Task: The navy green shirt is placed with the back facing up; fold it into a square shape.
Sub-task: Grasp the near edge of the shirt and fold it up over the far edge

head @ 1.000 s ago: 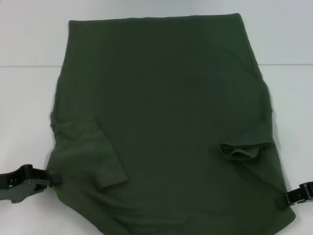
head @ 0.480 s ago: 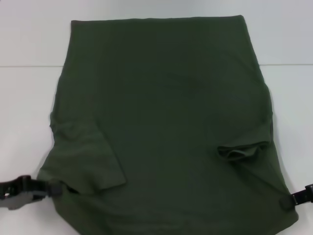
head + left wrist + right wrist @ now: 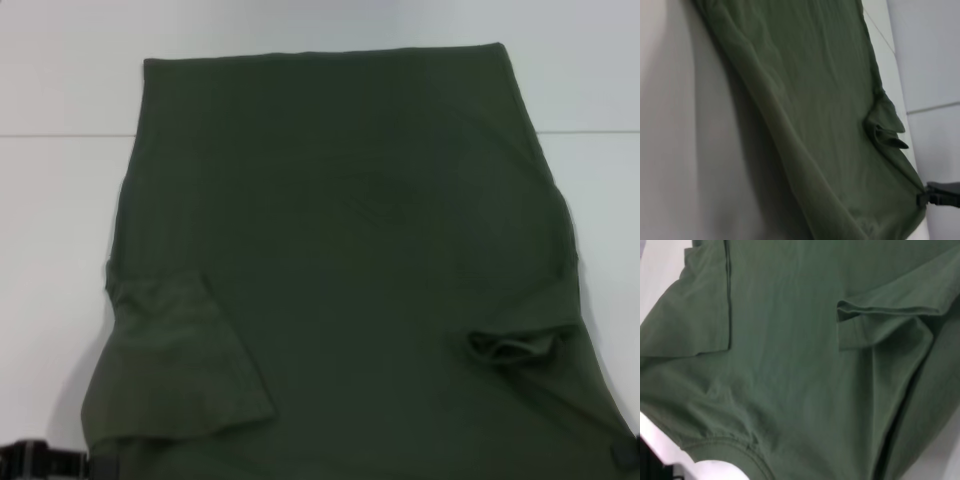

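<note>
The navy green shirt [image 3: 340, 250] lies back up on the white table [image 3: 60, 200], its far hem flat and its near end lifted. Both sleeves are folded onto the back: one on the left [image 3: 180, 360] and one, crumpled, on the right [image 3: 520, 345]. My left gripper [image 3: 88, 465] is shut on the near left corner of the shirt at the bottom edge of the head view. My right gripper [image 3: 624, 453] is shut on the near right corner; it also shows in the left wrist view [image 3: 940, 196]. The right wrist view shows the collar rim [image 3: 725, 445].
A thin seam [image 3: 60, 134] runs across the table behind the shirt's middle. Bare white table lies to the left [image 3: 50, 300] and right [image 3: 610, 200] of the shirt and beyond its far hem.
Both grippers have moved toward me and to the bottom edge of the head view, taking the near end of the shirt with them. The cloth has been pulled tauter and the far hem has shifted slightly nearer.
</note>
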Controlling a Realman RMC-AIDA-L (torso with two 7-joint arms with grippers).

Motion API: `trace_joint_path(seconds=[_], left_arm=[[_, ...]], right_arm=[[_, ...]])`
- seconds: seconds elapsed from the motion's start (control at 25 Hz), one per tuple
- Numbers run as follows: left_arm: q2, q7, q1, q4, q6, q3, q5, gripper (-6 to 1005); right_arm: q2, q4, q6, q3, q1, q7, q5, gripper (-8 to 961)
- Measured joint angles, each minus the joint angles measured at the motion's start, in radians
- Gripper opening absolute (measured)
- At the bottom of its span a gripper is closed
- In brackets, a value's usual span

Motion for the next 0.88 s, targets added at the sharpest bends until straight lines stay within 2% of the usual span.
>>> trace_joint_path(seconds=[0.28, 0.44, 0.52, 0.72, 0.88], left_arm=[[-0.008, 0.036, 0.047, 0.019, 0.073, 0.036, 0.035, 103], [-0.007, 0.046, 0.03, 0.011, 0.076, 0.01, 0.015, 106], [-0.002, 0.043, -0.001, -0.005, 0.075, -0.016, -0.01, 108], [0.01, -0.055, -0.138, -0.072, -0.003, -0.128, -0.046, 113], [0.028, -0.147, -0.229, -0.108, -0.148, -0.176, -0.073, 117]], right_arm=[[-0.002, 0.0, -0.043, 0.0, -0.048, -0.022, -0.007, 21], [-0.002, 0.004, -0.049, 0.058, -0.045, -0.046, 0.016, 21], [-0.002, 0.011, -0.055, 0.093, -0.027, -0.057, 0.048, 21], [0.01, 0.017, -0.026, 0.131, 0.029, -0.033, 0.171, 24], [0.012, 0.017, 0.114, 0.152, 0.071, 0.029, 0.254, 32]])
